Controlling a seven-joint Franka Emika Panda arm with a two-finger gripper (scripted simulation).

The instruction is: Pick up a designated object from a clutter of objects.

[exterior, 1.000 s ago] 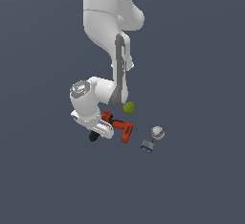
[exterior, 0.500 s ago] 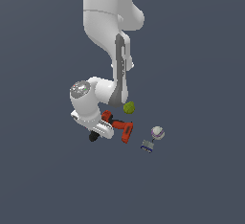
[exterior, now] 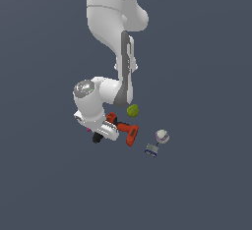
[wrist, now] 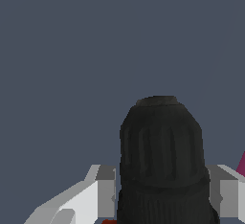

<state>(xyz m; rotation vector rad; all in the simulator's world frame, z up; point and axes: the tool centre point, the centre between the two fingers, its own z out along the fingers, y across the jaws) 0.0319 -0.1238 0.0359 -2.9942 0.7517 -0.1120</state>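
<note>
Red-orange power drill [exterior: 124, 129]: lies flat, long axis crosswise between the gripper [exterior: 107, 131] fingers, black chuck [wrist: 161, 156] protruding beyond; gripper apparently clasping the drill body.

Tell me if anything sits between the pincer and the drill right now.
Nothing visible does. The pincer is already down at the drill, and in the wrist view the black chuck sits between the fingers. The green ball lies apart from it, out of the way.

Plain slate-grey ground [exterior: 44, 185] (no seams), flat even light.
</note>
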